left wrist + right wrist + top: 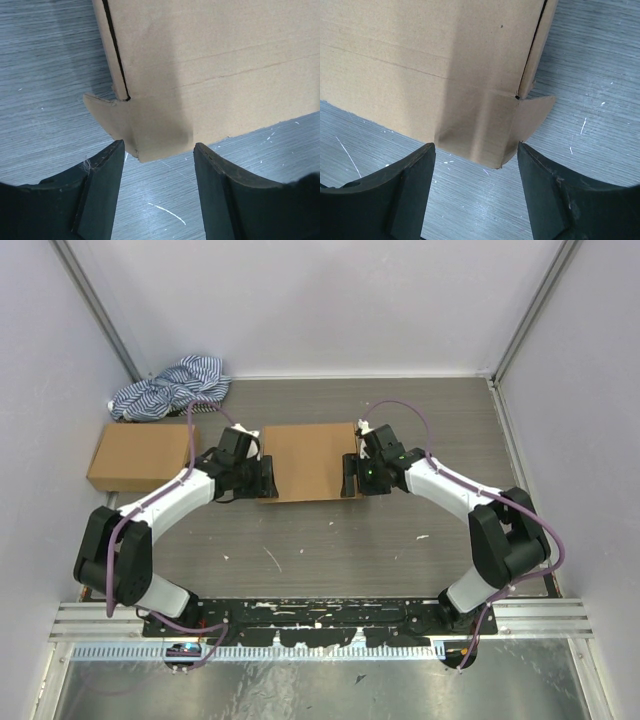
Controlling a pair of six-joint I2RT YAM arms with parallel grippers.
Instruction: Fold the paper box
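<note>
Looking from the arm side, the left gripper (157, 152) and right gripper (476, 152) both sit with jaws wide apart and nothing in them, each lined up on an end corner of the paper box (308, 460), which lies flat mid-table between them. My worry is they'll bite just the little corner tab (107, 114) and crease it wrong, or one arm shoves first and the box skids toward the ready-made box (140, 455) and striped cloth (170, 388) back left.
</note>
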